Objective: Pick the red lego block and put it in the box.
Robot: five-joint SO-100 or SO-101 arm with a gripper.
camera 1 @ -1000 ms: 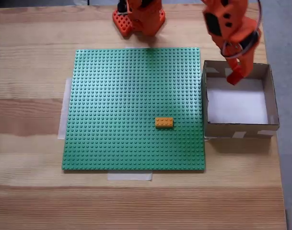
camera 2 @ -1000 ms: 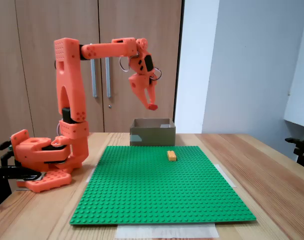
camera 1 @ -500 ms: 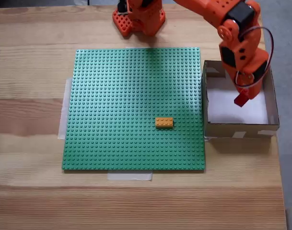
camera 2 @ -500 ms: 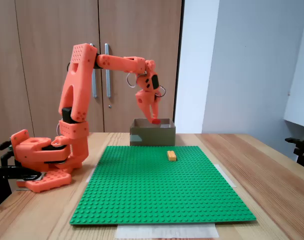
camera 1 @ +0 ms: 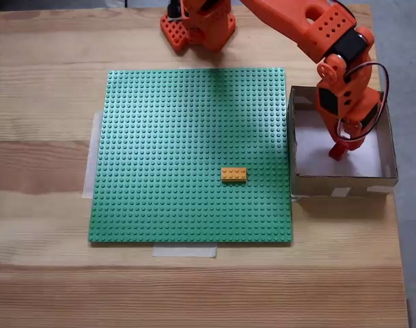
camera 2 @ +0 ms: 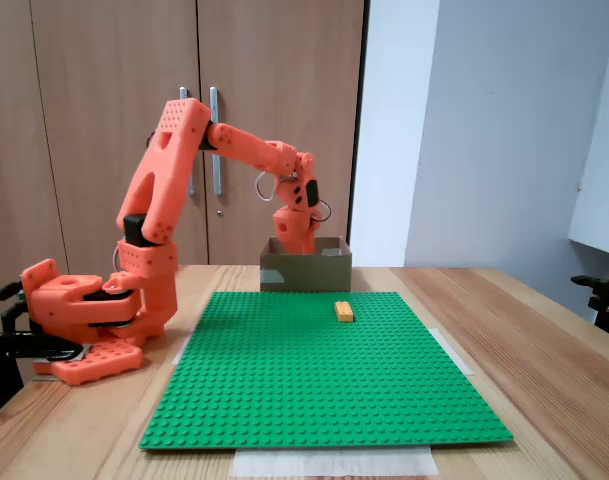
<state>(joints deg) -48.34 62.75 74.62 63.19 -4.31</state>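
Since 1 second ago the orange arm has swung from above the far edge of the box and lowered, so its claw now reaches down inside the box; in the side-on fixed view the claw has dropped from well above the box to behind its near wall. Seen from above, the claw tips sit over the white floor, toward the box's right side and nearer its front wall. A red piece shows at the claw tips, likely the red lego block, yet I cannot tell whether the claw grips it or has let it go, nor whether it touches the floor.

Left of the box lies the green baseplate, its right edge just beside the box's left wall, both resting on the wooden tabletop. 1 orange-yellow brick sits on the baseplate, left of the box's front corner and apart from it. Arm base stands on the tabletop beyond the baseplate's far edge, up and left of the box.
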